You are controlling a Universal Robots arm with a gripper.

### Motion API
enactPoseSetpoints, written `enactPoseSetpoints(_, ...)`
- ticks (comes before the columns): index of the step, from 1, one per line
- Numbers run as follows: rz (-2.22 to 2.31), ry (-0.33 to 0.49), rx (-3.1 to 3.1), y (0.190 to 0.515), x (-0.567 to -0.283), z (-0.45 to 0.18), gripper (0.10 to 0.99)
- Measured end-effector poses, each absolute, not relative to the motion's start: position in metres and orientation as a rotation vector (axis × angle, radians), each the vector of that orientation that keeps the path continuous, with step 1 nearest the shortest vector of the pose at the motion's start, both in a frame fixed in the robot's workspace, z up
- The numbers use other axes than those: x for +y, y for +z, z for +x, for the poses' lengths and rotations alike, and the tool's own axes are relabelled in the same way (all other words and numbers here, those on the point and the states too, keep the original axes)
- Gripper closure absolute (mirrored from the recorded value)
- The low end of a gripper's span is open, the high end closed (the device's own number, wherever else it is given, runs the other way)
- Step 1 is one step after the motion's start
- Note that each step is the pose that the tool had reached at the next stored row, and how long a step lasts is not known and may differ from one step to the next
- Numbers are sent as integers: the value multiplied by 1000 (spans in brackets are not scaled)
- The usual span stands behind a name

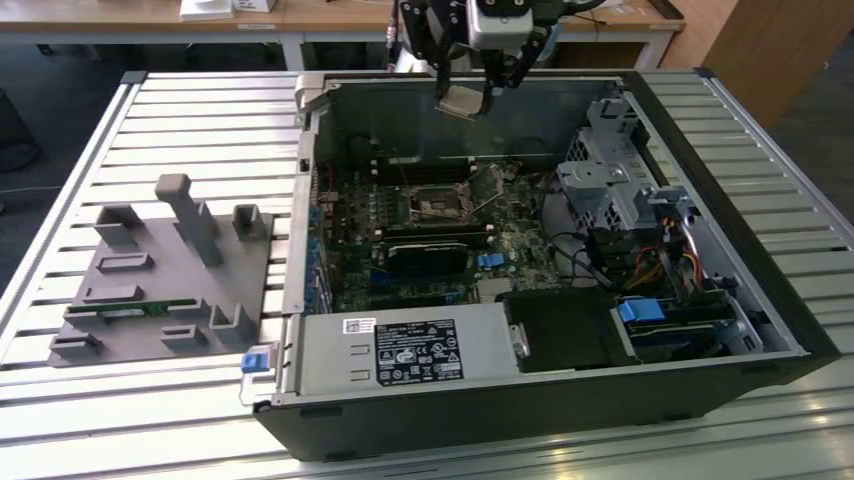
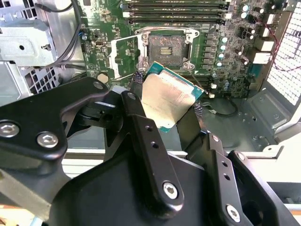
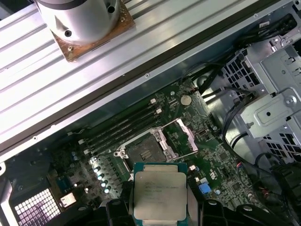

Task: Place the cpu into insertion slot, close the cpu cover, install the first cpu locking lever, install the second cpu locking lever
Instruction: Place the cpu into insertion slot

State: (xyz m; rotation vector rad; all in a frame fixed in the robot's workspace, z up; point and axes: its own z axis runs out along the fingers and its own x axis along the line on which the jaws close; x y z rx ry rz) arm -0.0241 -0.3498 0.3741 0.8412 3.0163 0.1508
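here we go: we're looking at the slatted metal table (image 1: 200,120), and on it lies the computer case (image 1: 561,420), open on top. inside we see the green circuit board (image 1: 350,215) lying flat. the gripper (image 1: 470,98) hangs above the case, fingers clamped on two opposite edges of the chip. down on the board, the cpu cover (image 2: 113,57) is flipped open just beside the insertion slot (image 2: 165,47), whose contacts are bare. and the cpu (image 3: 160,197) is tilted in the air, apart from the slot, between those fingers.
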Motion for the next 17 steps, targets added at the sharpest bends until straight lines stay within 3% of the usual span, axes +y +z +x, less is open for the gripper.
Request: enactPoseSetpoints(17, 938, 150, 2984, 374, -350, -24, 545)
